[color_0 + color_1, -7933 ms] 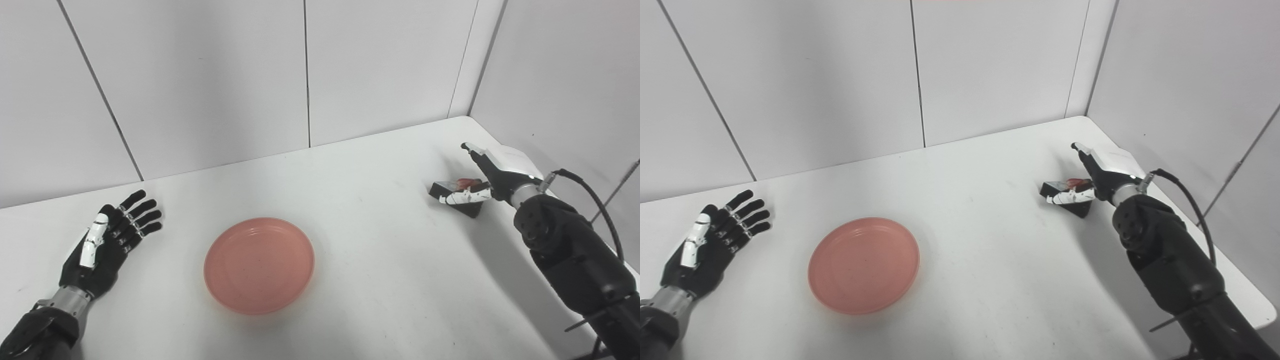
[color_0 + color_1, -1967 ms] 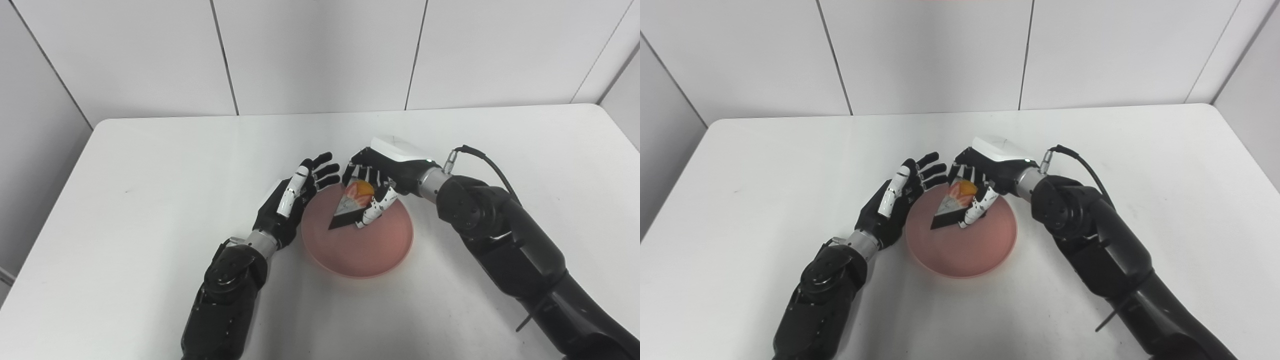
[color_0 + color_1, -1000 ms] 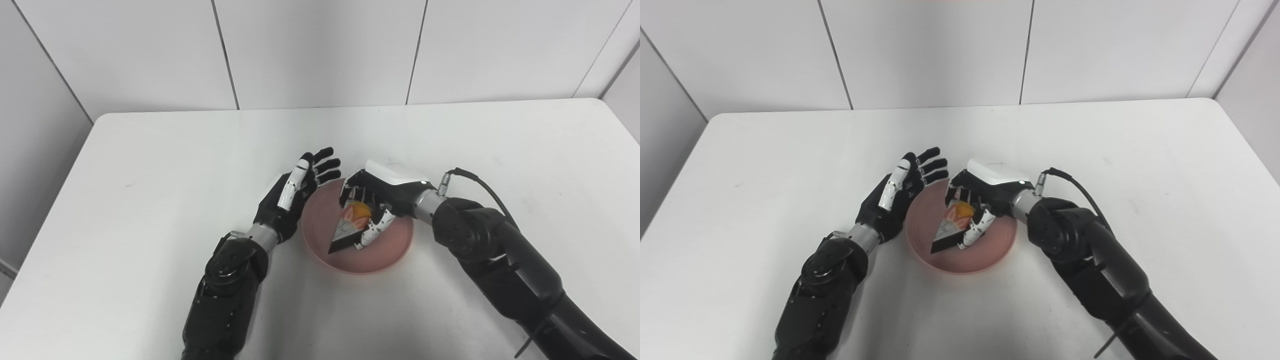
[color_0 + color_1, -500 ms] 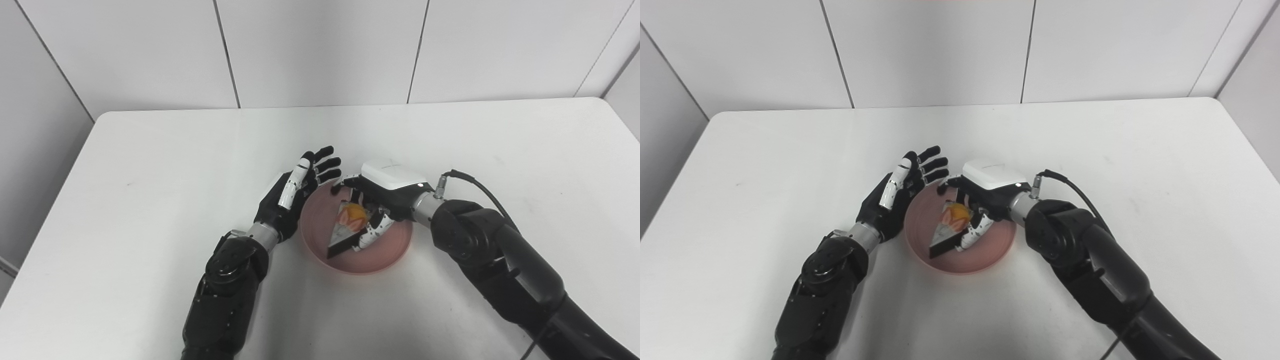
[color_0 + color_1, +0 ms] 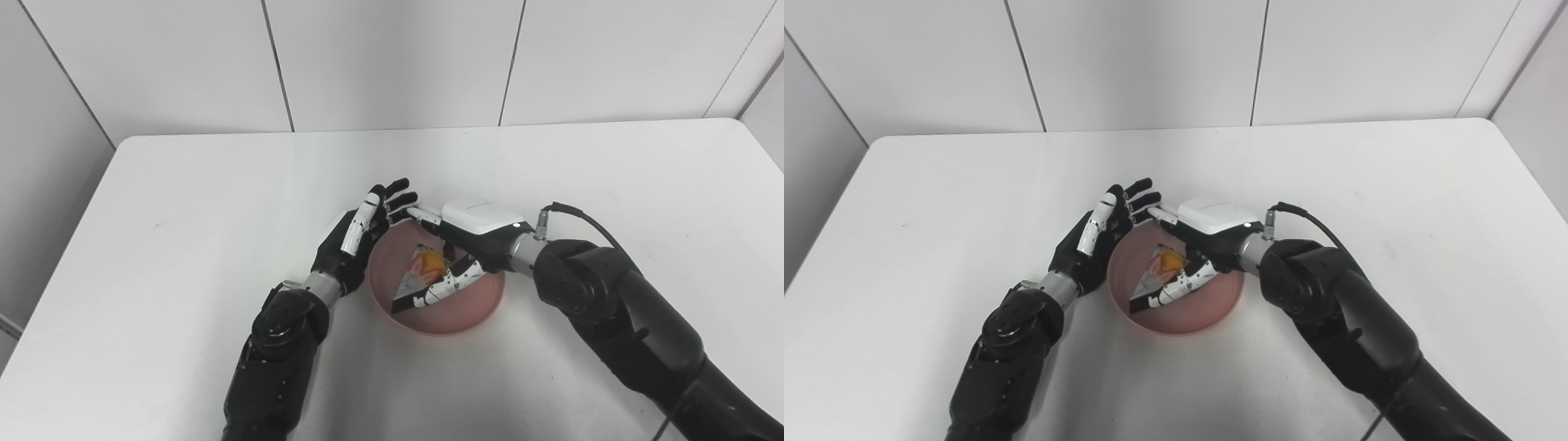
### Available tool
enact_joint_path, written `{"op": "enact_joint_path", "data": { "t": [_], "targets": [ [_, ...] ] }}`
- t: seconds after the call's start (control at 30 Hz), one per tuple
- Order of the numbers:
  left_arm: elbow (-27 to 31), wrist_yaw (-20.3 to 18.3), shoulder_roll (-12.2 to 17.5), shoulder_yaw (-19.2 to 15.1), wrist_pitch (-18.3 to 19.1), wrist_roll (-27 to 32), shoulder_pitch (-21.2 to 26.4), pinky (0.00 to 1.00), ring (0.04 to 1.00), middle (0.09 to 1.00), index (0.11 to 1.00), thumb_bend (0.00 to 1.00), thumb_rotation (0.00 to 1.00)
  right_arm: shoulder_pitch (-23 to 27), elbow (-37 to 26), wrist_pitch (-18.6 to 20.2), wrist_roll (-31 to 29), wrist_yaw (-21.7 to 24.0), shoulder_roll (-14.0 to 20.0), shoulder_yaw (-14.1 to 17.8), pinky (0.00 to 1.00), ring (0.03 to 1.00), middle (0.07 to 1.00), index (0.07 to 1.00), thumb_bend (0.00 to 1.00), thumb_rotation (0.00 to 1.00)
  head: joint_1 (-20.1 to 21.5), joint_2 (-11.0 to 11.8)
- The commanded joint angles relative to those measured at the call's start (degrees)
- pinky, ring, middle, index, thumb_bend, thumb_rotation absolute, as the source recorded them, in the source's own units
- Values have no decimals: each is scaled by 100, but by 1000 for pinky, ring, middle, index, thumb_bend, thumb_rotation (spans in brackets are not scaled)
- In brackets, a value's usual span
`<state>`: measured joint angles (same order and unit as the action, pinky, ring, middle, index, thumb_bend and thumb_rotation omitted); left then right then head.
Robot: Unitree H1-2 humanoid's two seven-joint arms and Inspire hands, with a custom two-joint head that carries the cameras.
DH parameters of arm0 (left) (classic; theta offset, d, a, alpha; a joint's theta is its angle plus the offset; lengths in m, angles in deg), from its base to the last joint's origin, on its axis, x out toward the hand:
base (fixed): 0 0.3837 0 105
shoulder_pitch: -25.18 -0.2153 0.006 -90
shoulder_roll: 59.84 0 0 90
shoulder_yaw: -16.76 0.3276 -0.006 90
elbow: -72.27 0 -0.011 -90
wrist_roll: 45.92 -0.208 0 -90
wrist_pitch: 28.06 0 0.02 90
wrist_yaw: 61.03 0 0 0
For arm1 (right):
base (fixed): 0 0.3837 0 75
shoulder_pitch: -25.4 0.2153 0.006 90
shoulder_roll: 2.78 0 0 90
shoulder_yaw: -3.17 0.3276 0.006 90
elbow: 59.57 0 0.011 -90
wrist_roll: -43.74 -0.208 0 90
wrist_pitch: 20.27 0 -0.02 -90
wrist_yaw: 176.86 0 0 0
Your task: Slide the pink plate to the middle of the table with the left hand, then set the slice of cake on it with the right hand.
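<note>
Cake slice [image 5: 415,277] on pink plate [image 5: 471,306], right hand [image 5: 468,242] fingers [image 5: 450,283] spread, thumb alongside slice, left hand [image 5: 355,245] fingers splayed, empty, beside plate rim.

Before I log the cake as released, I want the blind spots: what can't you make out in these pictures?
- Whether the right hand has let go of the cake slice: its thumb lies along the slice in both views.
- The slice's right side, behind that thumb.
- Whether the left hand touches the pink plate: the hand covers the rim there.
</note>
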<state>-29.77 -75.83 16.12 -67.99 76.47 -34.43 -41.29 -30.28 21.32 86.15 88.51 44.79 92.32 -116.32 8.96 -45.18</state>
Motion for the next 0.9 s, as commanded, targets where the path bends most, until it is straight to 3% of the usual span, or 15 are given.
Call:
{"op": "enact_joint_path", "data": {
  "t": [0.0,0.17,0.33,0.4,0.47,0.53,0.67,0.77,0.87],
  "targets": [
    [-201,25,9,0,249,-41,-143,829,865,872,856,395,1000,220,-352,66,50,95,45,97,928,999,1000,1000,974,673,-7,-4],
    [-221,61,-14,-19,218,-70,-149,824,851,855,842,398,1000,262,-952,216,108,384,105,273,913,992,1000,1000,990,629,20,24],
    [-262,88,7,-46,117,-91,-160,865,875,882,873,417,1000,275,-1481,372,-118,517,84,690,885,979,993,1000,981,619,-4,97],
    [-226,131,5,-70,-63,-131,-207,912,919,928,917,401,1000,133,-1545,280,-416,225,14,992,856,948,973,994,966,609,-4,112],
    [-192,174,19,-65,-371,-229,-257,961,975,977,962,387,1000,-75,-1516,108,-592,-152,-59,1242,869,945,969,997,923,663,-1,117],
    [-190,186,42,-59,-728,-331,-294,995,997,997,995,424,1000,-307,-1448,-74,-791,-594,-165,1476,910,979,993,1000,776,797,-17,127],
    [-51,433,89,-15,-1391,-808,-411,1000,1000,1000,1000,435,1000,-873,-1199,-625,-1385,-1775,-558,2063,949,999,1000,1000,699,971,-13,140],
    [81,624,113,23,-1760,-1158,-523,1000,1000,1000,1000,449,1000,-1223,-1061,-1081,-1777,-2437,-825,2368,986,1000,1000,1000,669,998,2,157],
    [281,742,142,56,-1881,-1456,-642,1000,1000,1000,1000,471,1000,-1564,-1053,-1218,-1961,-2828,-1010,2527,999,1000,1000,1000,648,1000,-25,173]
  ]
}}
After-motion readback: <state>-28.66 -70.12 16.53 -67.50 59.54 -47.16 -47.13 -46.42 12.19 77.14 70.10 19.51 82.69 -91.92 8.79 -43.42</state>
